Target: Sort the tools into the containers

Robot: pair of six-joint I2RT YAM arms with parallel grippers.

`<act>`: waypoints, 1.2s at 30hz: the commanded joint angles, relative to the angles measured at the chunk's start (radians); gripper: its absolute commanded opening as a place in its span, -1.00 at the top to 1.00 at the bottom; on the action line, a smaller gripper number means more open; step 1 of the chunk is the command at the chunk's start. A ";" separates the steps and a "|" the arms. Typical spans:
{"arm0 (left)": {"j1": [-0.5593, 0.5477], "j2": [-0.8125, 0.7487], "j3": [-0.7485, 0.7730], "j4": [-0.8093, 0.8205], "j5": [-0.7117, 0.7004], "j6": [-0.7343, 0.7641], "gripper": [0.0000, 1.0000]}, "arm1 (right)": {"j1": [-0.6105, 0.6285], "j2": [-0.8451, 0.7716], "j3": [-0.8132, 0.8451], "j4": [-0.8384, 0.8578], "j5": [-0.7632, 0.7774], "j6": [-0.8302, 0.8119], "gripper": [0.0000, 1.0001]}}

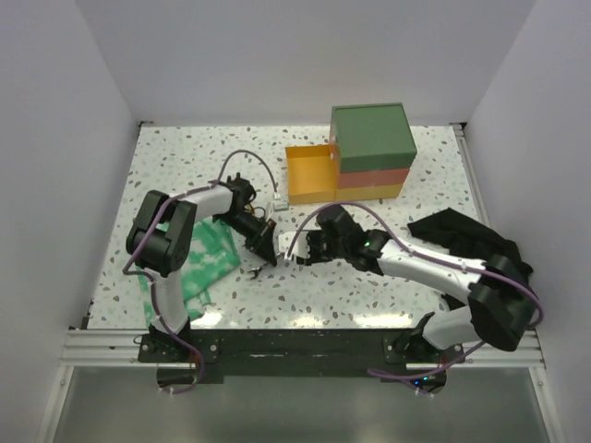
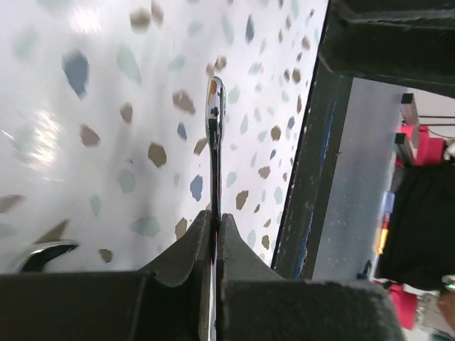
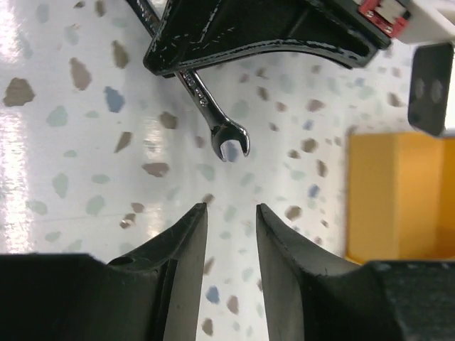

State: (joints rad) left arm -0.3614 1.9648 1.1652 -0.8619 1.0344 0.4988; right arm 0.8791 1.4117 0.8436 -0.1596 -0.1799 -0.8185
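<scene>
Item, one thin silver wrench (image 2: pixel 215 121) – clamped edge-on between the closed fingers of the left gripper (image 2: pixel 215 234), held just above the speckled table (image 1: pixel 185 157) near its middle, open end pointing toward the right gripper (image 3: pixel 231 213). Right gripper: jaws partly apart and holding nothing, with the wrench head just beyond its fingertips and not touching them. Containers: drawer stack (image 1: pixel 372 134) at the far side of the table, green top and red-orange middle closed. The yellow drawer (image 1: pixel 312 173) at the bottom is pulled out to the left, and no tool can be made out in it from above. Also on the table: a green-and-white cloth (image 1: pixel 208 263) under the left arm and a black cloth (image 1: pixel 462 231) by the right arm. A bright curved metal piece (image 2: pixel 43 252) at the edge of the left wrist view may be another tool – too little shows to say. Progress, as judged: early. This wrench is lifted but not yet in a drawer, and no tool appears sorted.
</scene>
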 commanded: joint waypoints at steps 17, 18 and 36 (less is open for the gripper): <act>0.058 0.179 0.557 1.150 -0.241 -1.213 1.00 | -0.269 0.050 0.315 0.011 0.247 0.475 -0.05; 0.053 0.204 0.570 1.175 -0.249 -1.236 1.00 | -0.281 0.059 0.316 0.023 0.258 0.476 -0.05; 0.053 0.174 0.645 1.023 -0.373 -1.110 -0.19 | -0.327 0.082 0.362 0.015 0.077 0.507 -0.08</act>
State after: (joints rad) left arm -0.3473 2.2837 1.7287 0.1925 0.7208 -0.7055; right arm 0.5461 1.4990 1.1854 -0.1967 0.0284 -0.3008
